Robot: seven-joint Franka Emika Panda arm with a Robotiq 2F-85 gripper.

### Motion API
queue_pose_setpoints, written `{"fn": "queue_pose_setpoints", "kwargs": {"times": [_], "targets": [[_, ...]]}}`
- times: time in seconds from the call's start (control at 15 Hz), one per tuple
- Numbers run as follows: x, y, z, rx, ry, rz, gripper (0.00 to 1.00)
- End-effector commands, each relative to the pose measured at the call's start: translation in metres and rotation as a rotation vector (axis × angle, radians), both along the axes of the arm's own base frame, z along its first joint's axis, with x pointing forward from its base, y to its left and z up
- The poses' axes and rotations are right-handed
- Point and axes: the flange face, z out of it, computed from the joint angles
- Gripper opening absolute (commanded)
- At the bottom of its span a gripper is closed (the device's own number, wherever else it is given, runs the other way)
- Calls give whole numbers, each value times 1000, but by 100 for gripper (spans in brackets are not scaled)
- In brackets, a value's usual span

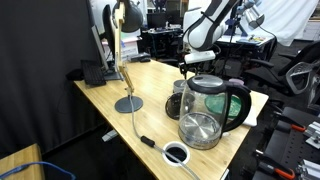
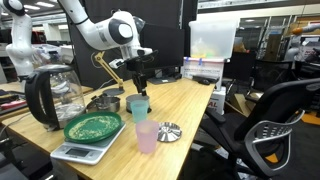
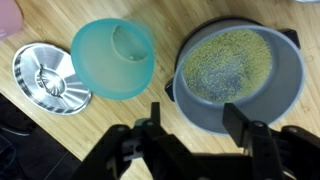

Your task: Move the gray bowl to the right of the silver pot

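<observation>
My end effector (image 3: pixel 197 122) hovered spread wide — holding nothing — above the gray bowl (image 3: pixel 238 70), beside a teal cup (image 3: pixel 113 57).

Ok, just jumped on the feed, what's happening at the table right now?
The arm's gripper hovers open over the near edge of the gray bowl, holding nothing. The bowl sits on the wooden table beside a teal cup and a silver disc. It has just been let go.
</observation>
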Motion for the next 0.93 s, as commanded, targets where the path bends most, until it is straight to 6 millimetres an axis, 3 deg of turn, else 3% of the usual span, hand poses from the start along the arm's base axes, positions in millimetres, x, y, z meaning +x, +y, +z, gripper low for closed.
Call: {"fn": "queue_pose_setpoints", "kwargs": {"times": [0.0,0.13,0.2,0.33,0.6,0.87], "targets": [[0,0,4,2,-4,1,74],[-1,0,3,2,-1,1,78],[-2,0,2,2,1,1,94],[-12,0,13,18,-25,7,100],[-35,1,38,27,-84,18,100],[-75,0,59,19,-67,63,100]]}}
